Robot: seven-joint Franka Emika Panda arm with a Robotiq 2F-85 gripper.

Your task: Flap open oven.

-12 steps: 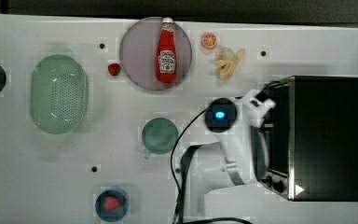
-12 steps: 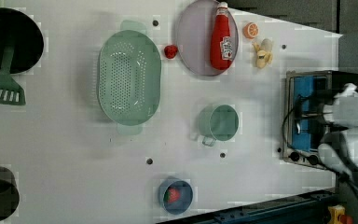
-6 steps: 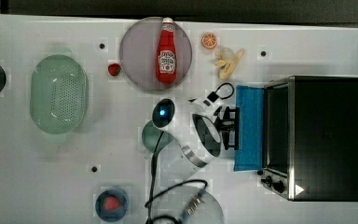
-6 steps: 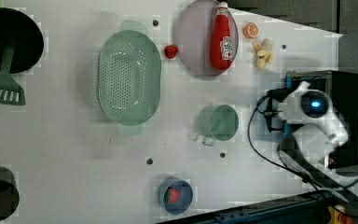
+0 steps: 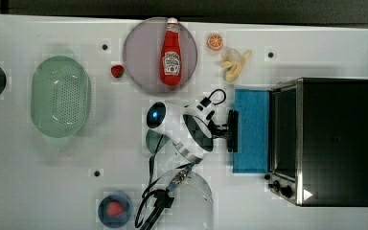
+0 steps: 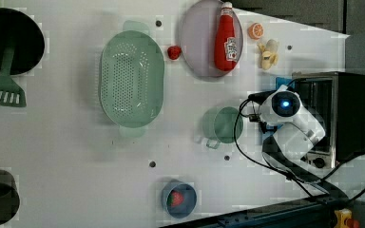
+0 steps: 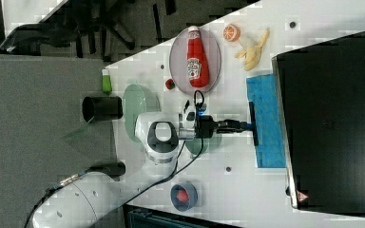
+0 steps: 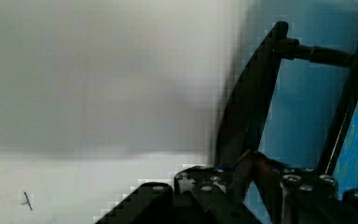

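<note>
The boxy silver-framed toaster oven with a black top (image 5: pixel 335 141) stands at the top view's right on the white counter (image 5: pixel 278 211). Its blue-tinted glass door (image 5: pixel 251 130) lies flat open, so the flap looks done. The tool (image 5: pixel 226 130) grips the dark bar handle (image 5: pixel 233 130); only letting go seems left.

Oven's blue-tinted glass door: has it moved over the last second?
Yes. The blue-tinted glass door has swung down from the silver-framed black oven, now lying flat toward the top view's left, the claw at its dark bar handle.

Top view looks straight down; left view and right view look down obliquely. All share the oven (image 5: pixel 323 141); wrist view sits close to its handle (image 8: pixel 249 112).
</note>
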